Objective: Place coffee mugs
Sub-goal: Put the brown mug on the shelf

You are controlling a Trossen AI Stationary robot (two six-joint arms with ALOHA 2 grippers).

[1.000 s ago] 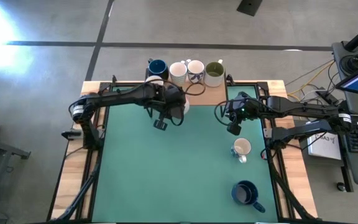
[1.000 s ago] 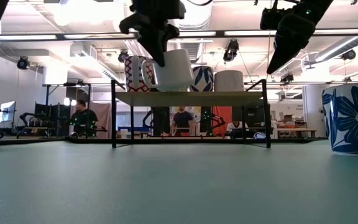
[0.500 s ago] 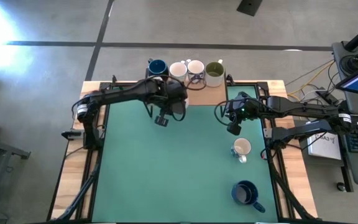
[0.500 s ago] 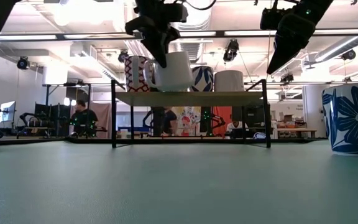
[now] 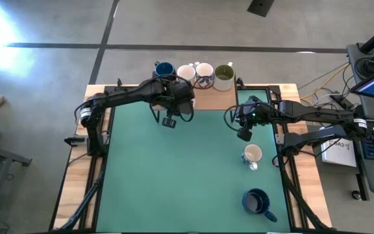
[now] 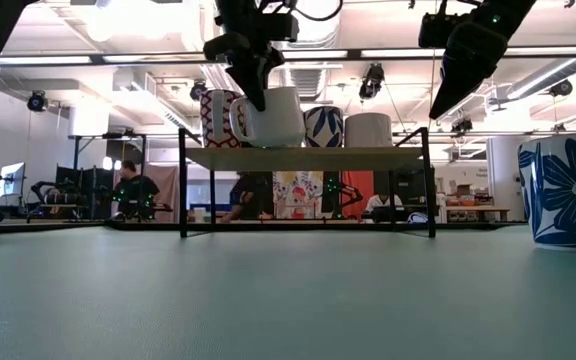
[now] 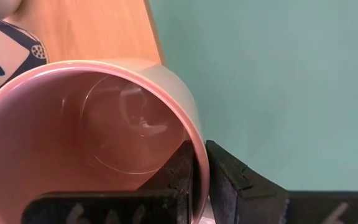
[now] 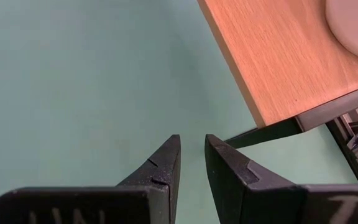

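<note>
My left gripper (image 6: 251,72) is shut on a mug, white outside (image 6: 278,117) and pink inside (image 7: 92,149). It holds the mug at the near edge of the wooden shelf (image 5: 214,99), in front of the row. On the shelf stand a dark blue mug (image 5: 164,69), a white one (image 5: 186,73), a blue-patterned one (image 5: 204,71) and an olive-inside one (image 5: 224,75). My right gripper (image 8: 191,155) hovers above the mat, slightly open and touching nothing. A cream mug (image 5: 252,154) and a dark blue mug (image 5: 257,201) stand on the mat. My left gripper pinches the mug's rim (image 7: 199,163), one finger (image 7: 182,171) inside the mug and the other (image 7: 232,183) outside. The fingers come from above, pointing down. The mug hangs upright with its base (image 6: 280,144) level with the shelf top; whether it rests there I cannot tell.
The shelf stands on thin black legs (image 6: 182,190) along the table's far edge. A blue-flowered mug (image 6: 566,190) looms at the right of the low view. The green mat (image 5: 174,175) lies bare on its left and middle. People sit in the room behind.
My left gripper has carried the pink-inside mug slightly toward the table's far edge, at the shelf's near edge, keeping it upright and its hold shut.
</note>
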